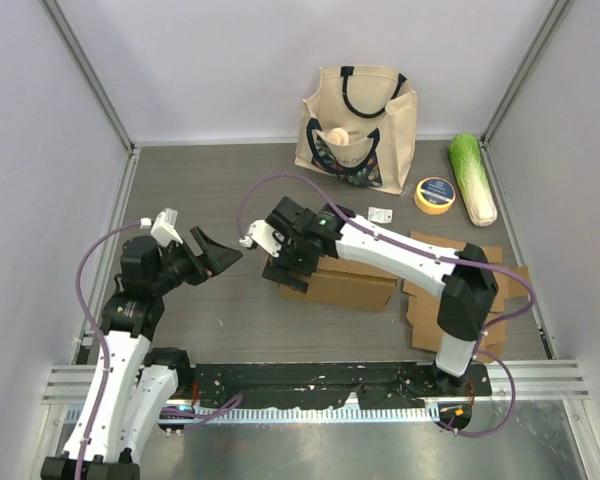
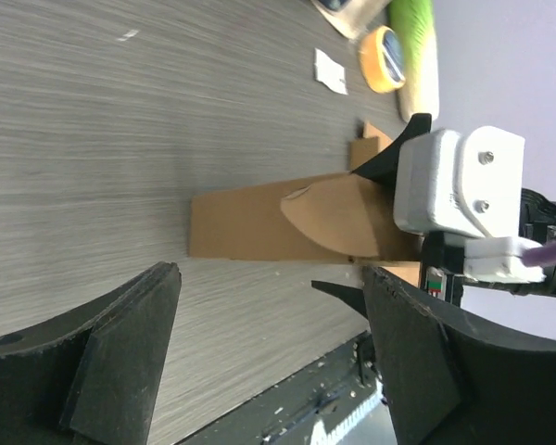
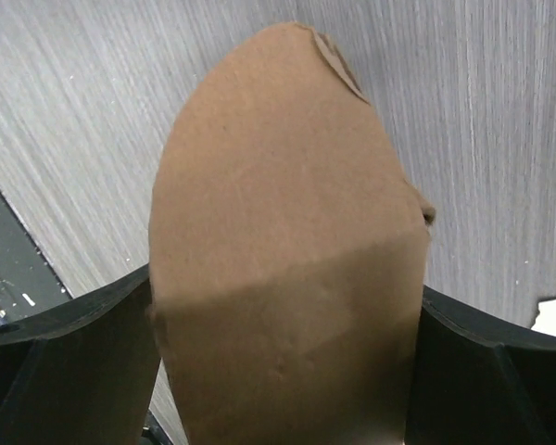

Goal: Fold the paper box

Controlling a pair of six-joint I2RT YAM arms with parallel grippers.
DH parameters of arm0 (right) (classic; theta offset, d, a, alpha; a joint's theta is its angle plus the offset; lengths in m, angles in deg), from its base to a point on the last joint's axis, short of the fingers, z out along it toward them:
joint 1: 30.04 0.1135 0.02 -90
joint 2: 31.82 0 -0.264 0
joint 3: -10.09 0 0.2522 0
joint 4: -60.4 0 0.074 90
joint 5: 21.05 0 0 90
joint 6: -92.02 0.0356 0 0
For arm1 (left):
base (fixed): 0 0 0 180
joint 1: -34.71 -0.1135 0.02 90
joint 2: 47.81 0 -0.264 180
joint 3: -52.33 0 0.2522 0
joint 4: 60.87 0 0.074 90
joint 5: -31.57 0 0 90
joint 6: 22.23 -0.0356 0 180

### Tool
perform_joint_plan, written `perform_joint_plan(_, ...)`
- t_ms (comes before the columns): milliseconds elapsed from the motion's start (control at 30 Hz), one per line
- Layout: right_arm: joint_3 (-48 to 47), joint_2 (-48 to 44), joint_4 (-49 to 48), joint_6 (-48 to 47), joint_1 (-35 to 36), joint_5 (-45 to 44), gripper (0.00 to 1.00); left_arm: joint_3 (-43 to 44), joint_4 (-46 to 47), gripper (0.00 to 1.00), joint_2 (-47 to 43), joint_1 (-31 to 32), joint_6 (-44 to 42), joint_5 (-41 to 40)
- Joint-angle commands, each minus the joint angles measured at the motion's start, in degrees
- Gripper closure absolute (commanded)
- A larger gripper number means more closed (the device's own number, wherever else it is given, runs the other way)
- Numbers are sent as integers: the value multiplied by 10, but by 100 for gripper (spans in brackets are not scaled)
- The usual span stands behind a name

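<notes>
The brown paper box (image 1: 345, 283) lies flat on the table's middle, its rounded end flap (image 3: 278, 185) pointing left. My right gripper (image 1: 283, 263) is at that left end. In the right wrist view the flap fills the space between its fingers (image 3: 65, 371), and the jaws stand wide, so the right gripper (image 3: 283, 371) is open. My left gripper (image 1: 218, 254) hovers just left of the box, pointing at it. It is open, with nothing between its fingers (image 2: 120, 362). The left wrist view shows the box (image 2: 259, 222) ahead, with the right gripper's white housing (image 2: 459, 199) on it.
A cream tote bag (image 1: 358, 125) stands at the back. A yellow tape roll (image 1: 434, 195), a green cabbage (image 1: 474, 178) and a small white tag (image 1: 380, 214) lie to the back right. Flat cardboard sheets (image 1: 460, 290) lie under the right arm.
</notes>
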Motion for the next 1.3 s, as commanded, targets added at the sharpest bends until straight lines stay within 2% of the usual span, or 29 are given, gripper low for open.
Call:
perform_joint_plan(0, 63, -115, -74, 12, -18, 61, 11, -6, 151, 18, 37, 0, 14, 119)
perform_joint_plan(167, 143, -198, -112, 18, -32, 38, 11, 51, 124, 18, 119, 31, -58, 119)
perform_joint_plan(267, 159, -232, -124, 26, -34, 27, 11, 84, 98, 24, 152, 70, -107, 94)
perform_joint_plan(367, 181, -255, -126, 30, -36, 22, 11, 113, 70, 25, 169, 114, -151, 59)
perform_joint_plan(500, 220, -297, -140, 40, -45, 8, 11, 139, 43, 32, 183, 173, -203, 37)
perform_joint_plan(633, 251, -334, -165, 57, -45, -31, 11, 175, -8, 30, 195, 220, -264, -28)
perform_joint_plan(833, 288, -409, -214, 131, -44, -70, 11, 200, -51, 32, 226, 280, -291, -87)
perform_joint_plan(933, 293, -436, -229, 191, -45, -99, 11, 205, -51, 41, 246, 294, -286, -116)
perform_joint_plan(1033, 288, -451, -210, 254, -45, -178, 11, 217, -55, 45, 262, 294, -277, -133)
perform_joint_plan(1167, 286, -486, -125, 347, -45, -202, 11, 221, -57, 47, 270, 295, -274, -121)
perform_joint_plan(1267, 288, -508, -66, 383, -45, -222, 11, 235, -67, 49, 281, 295, -271, -114)
